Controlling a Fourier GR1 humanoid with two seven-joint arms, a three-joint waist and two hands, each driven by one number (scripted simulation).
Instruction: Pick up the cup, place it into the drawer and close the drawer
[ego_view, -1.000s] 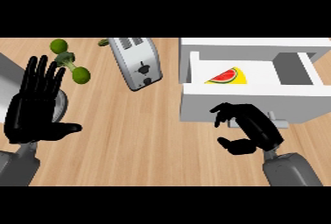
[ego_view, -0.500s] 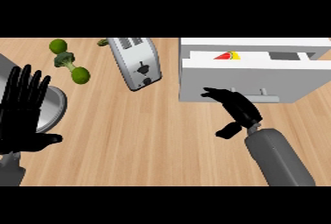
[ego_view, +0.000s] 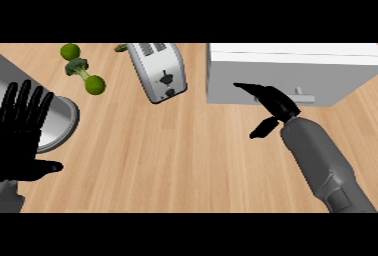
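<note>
Counter (ego_view: 170, 160) layout, head view.
Back right: drawer unit (ego_view: 295, 70), front shut; right hand (ego_view: 272, 102) just before it, left of the handle (ego_view: 301, 95). Back centre: toaster (ego_view: 157, 70), tilted. Left of toaster: broccoli (ego_view: 77, 67), one round fruit (ego_view: 70, 50) behind, another (ego_view: 95, 86) before. Left edge: bowl (ego_view: 65, 122), left hand (ego_view: 26, 137) over it.

The left hand (ego_view: 26, 135) covers most of the shiny pot (ego_view: 65, 117), the toaster (ego_view: 157, 70) is cut off at the top edge, a green bit (ego_view: 120, 48) beside it is too small to tell, the right hand (ego_view: 272, 102) hides part of the handle (ego_view: 303, 97), and the shut drawer (ego_view: 288, 70) hides its inside.
</note>
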